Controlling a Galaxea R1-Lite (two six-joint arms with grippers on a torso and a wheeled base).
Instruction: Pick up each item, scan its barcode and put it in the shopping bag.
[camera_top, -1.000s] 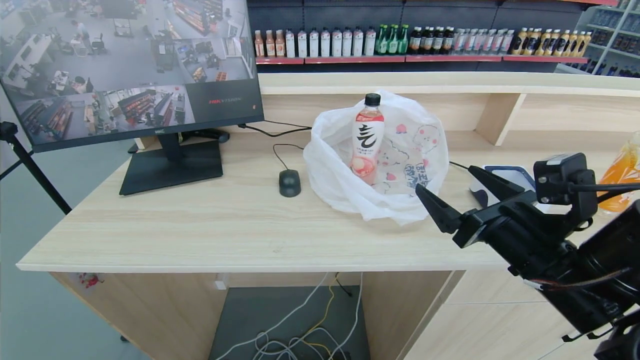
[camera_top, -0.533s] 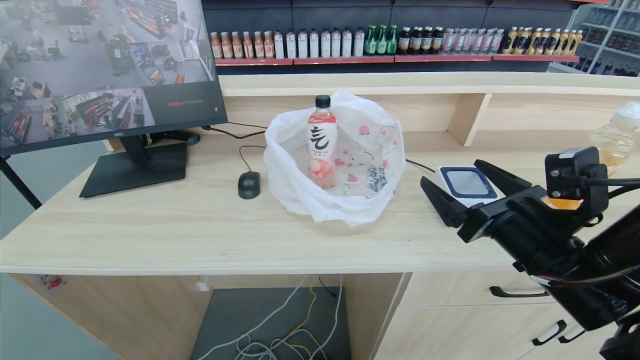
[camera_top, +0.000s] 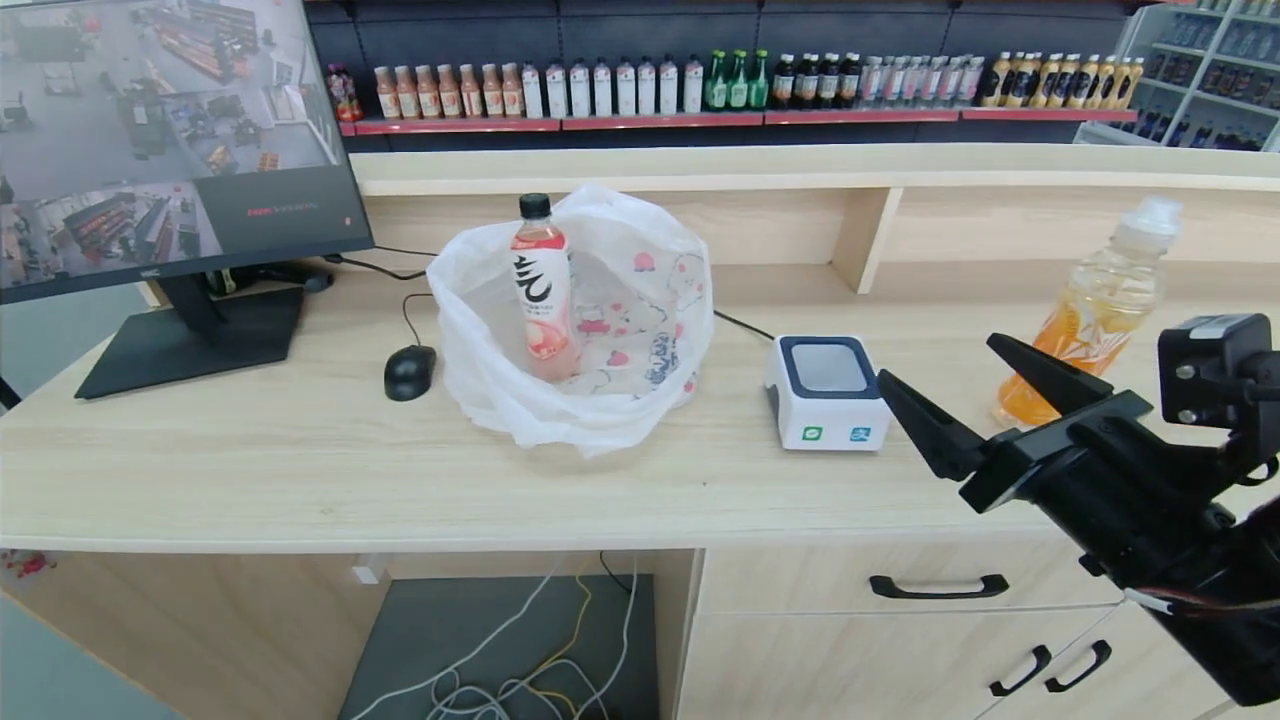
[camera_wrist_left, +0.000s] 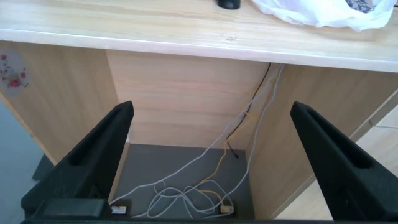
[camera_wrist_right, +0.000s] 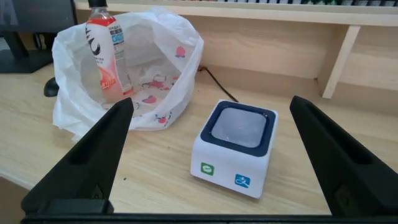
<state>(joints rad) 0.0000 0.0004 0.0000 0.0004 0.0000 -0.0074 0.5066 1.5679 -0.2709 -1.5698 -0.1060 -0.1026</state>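
A white shopping bag (camera_top: 610, 400) (camera_wrist_right: 174, 74) stands open on the wooden counter with a pink bottle (camera_top: 541, 290) (camera_wrist_right: 111, 59) upright inside it. To its right sits a white barcode scanner (camera_top: 826, 392) (camera_wrist_right: 236, 149). An orange drink bottle (camera_top: 1095, 315) stands further right. My right gripper (camera_top: 965, 395) (camera_wrist_right: 211, 155) hovers open and empty at the counter's front right, between scanner and orange bottle. My left gripper (camera_wrist_left: 211, 155) hangs open in front of the counter, facing the cable recess.
A monitor (camera_top: 150, 130) on a stand and a black mouse (camera_top: 410, 372) occupy the counter's left. A raised shelf (camera_top: 800, 165) runs along the back, with a bottle rack (camera_top: 750, 85) behind. Drawers (camera_top: 940, 590) sit under the right side; cables (camera_wrist_left: 199, 193) lie below.
The head camera has swung right, bringing the scanner and orange bottle into view. My right gripper stays open and has shifted right, away from the bag.
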